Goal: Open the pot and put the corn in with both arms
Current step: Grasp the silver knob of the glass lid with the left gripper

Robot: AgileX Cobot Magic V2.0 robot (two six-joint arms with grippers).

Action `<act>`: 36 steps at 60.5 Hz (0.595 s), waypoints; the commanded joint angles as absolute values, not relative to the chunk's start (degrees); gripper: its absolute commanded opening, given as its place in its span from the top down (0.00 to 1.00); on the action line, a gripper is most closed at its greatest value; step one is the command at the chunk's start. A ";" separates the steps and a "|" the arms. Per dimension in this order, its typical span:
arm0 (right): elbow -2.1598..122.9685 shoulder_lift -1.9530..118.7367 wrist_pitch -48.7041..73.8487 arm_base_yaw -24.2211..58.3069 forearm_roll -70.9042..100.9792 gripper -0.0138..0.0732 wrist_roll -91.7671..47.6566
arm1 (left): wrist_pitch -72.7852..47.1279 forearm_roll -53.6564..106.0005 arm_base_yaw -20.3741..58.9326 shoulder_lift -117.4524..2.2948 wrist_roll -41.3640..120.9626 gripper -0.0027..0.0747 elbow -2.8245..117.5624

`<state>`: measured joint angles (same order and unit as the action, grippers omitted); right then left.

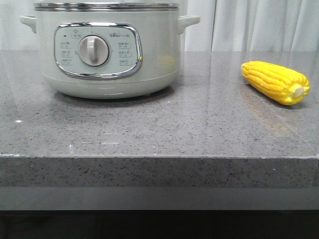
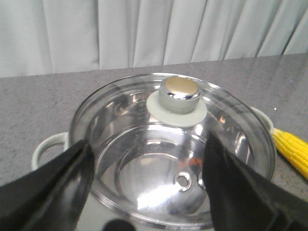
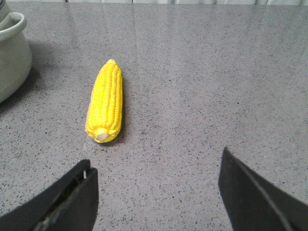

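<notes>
The pale mint pot (image 1: 107, 55) stands at the back left of the grey table, its dial facing me, its steel-rimmed glass lid (image 2: 168, 149) closed on it. The lid's chrome knob (image 2: 180, 94) shows in the left wrist view. My left gripper (image 2: 147, 166) hangs open above the lid, short of the knob, holding nothing. The yellow corn (image 1: 275, 82) lies on the table at the right, its stub end toward the front. It also shows as corn (image 3: 106, 102) in the right wrist view, beyond my open, empty right gripper (image 3: 156, 185). Neither gripper appears in the front view.
The grey speckled table (image 1: 159, 129) ends at a front edge (image 1: 159, 157) close to the camera. White curtains (image 1: 259, 25) hang behind. A pot handle (image 3: 12, 29) juts toward the corn's side.
</notes>
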<state>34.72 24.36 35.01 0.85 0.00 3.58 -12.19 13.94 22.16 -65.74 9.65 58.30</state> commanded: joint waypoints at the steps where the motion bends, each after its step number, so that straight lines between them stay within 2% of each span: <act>1: 36.70 25.14 30.89 0.47 -0.40 0.22 2.99 | -5.11 13.56 24.45 -69.37 9.69 0.34 63.68; 20: 36.70 25.21 30.88 0.47 -0.40 0.22 2.99 | -3.50 13.66 25.80 -83.93 9.69 0.34 76.57; 36: 36.70 25.21 30.88 0.47 -0.40 0.22 2.99 | -2.91 14.46 26.48 -89.62 9.58 0.34 82.49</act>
